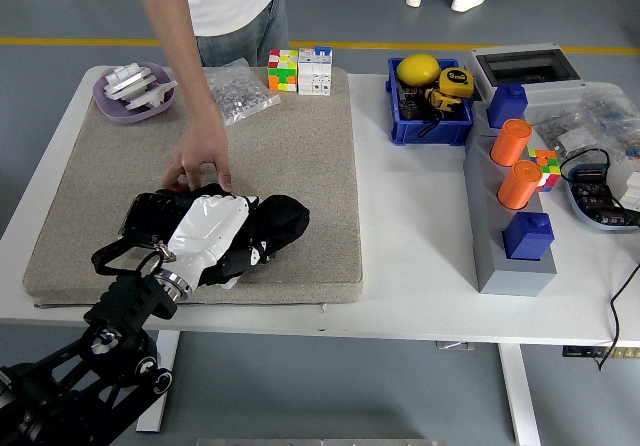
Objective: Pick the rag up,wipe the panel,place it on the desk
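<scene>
one left hand clenched on one black rag, atop one panel

The mat looks like coarse, matt felt in a grey-beige. On it the rag is soft black cloth, dull and crumpled. The panel shows a glossy black face with small highlights. The left hand has a smooth, shiny white shell over black jointed fingers, with a metal ring at the wrist. The table is smooth white, faintly sheened. A clear plastic bag crinkles and glints. The bin is blue plastic, the cylinders smooth orange plastic.
</scene>
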`<state>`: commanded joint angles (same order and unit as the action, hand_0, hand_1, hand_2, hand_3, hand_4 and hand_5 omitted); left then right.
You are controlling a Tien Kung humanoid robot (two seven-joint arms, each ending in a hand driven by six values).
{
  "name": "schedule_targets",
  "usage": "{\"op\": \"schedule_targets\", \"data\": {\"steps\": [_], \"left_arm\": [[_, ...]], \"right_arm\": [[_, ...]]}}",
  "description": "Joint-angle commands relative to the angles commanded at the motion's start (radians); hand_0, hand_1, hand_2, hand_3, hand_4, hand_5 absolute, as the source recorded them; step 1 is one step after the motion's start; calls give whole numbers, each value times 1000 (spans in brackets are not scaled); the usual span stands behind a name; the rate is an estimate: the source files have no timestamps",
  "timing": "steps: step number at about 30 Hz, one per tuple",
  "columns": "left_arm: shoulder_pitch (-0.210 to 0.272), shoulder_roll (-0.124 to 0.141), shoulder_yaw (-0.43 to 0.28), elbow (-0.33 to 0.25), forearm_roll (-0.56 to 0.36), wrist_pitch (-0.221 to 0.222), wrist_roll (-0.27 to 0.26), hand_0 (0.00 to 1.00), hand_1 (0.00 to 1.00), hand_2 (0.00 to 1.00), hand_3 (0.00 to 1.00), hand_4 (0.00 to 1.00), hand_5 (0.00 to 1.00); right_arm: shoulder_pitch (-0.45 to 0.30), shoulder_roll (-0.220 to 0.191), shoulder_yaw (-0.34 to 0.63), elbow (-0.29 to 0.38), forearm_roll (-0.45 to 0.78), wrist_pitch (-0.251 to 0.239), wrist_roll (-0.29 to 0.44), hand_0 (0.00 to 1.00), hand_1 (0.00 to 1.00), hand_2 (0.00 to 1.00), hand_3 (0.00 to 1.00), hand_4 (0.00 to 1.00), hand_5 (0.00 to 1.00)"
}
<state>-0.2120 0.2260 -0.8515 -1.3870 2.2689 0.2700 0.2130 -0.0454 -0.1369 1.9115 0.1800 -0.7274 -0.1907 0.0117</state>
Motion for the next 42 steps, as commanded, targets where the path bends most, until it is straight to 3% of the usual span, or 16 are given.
{"op": "schedule_targets", "data": {"steps": [9,14,28,42], "left_arm": [[10,-4,-54,39,0,3,-2,271,278,522,464,98,2],[5,7,-92,51,0,-9,8,271,280,523,468,112,2],[9,24,-227,128,0,-13,8,281,290,525,471,123,2],[33,25,-366,165,0,-6,2,281,293,526,471,122,2]], "right_arm": [[0,-1,1,0,-5,2,1,712,634,668,557,953,408],[1,0,0,0,-3,2,1,713,634,668,557,953,407],[2,2,20,0,-22,13,6,713,633,667,557,954,407],[1,5,23,0,-25,18,8,713,633,667,558,955,406]]}}
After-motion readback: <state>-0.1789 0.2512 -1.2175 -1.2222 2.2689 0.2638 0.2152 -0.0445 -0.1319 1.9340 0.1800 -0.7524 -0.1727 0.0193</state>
